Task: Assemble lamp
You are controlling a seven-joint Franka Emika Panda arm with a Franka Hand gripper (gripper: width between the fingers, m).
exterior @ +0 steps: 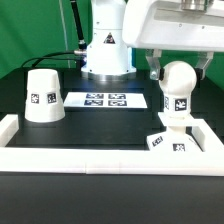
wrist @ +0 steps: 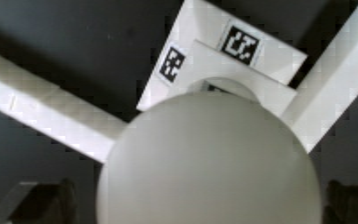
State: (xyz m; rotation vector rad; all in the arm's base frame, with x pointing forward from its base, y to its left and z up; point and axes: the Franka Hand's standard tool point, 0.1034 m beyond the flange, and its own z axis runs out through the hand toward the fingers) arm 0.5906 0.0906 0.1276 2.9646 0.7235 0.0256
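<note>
The white bulb [exterior: 177, 84] stands upright with its tagged stem [exterior: 178, 104] in the small square base block [exterior: 167, 141], near the front rail on the exterior view's right. My gripper [exterior: 178, 74] is open, with one finger on each side of the bulb's ball top and a gap on both sides. In the wrist view the ball [wrist: 208, 160] fills the middle, the dark fingers [wrist: 41, 200] sit apart from it, and the tagged base block [wrist: 208, 62] shows beyond it. The cone-shaped shade [exterior: 42, 95] stands alone on the exterior view's left.
The marker board [exterior: 105, 99] lies flat at the middle back. White border rails [exterior: 100, 158] run along the front and both sides; a rail [wrist: 43, 105] shows close to the base in the wrist view. The arm's base [exterior: 106, 50] stands behind.
</note>
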